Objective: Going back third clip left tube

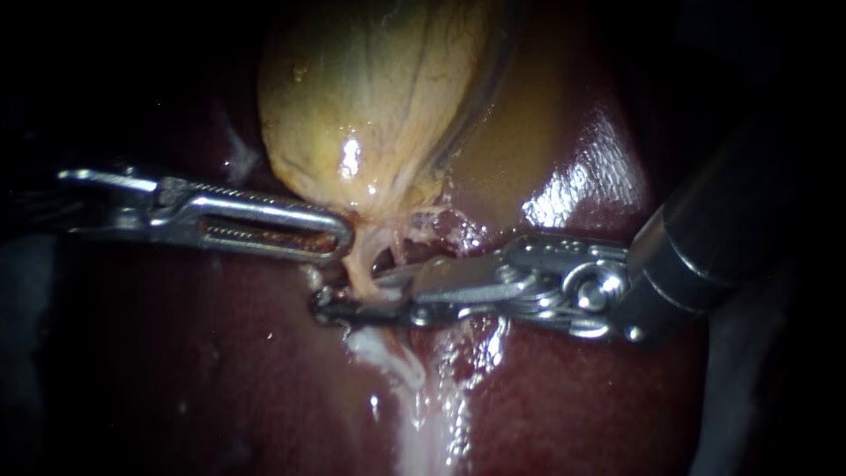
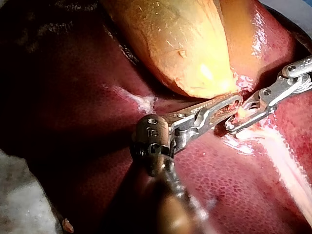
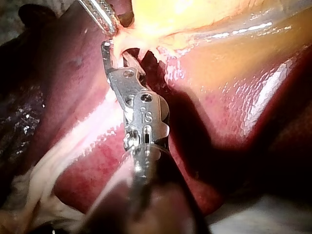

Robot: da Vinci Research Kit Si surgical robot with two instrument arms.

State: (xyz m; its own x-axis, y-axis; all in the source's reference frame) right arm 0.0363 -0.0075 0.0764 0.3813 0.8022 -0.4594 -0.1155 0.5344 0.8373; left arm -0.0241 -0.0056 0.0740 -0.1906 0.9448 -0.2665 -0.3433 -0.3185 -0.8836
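below the narrow end of the gallbladder (image 1: 379,97) a pale tube (image 1: 359,269) runs down over the liver (image 1: 220,353). the right instrument (image 1: 352,295) has its jaws apart, with the tube lying in the gap between them. i cannot make out a clip, because the jaws hide that part. the left instrument (image 1: 339,236), just beside the gallbladder's narrow end, has its jaws clamped on the gallbladder tissue there and holds it taut. to go back well, i think the right instrument should draw straight along its own shaft, away from the gallbladder, with neither jaw hooking the tube. the left one should hold steady. no container shows in any view.
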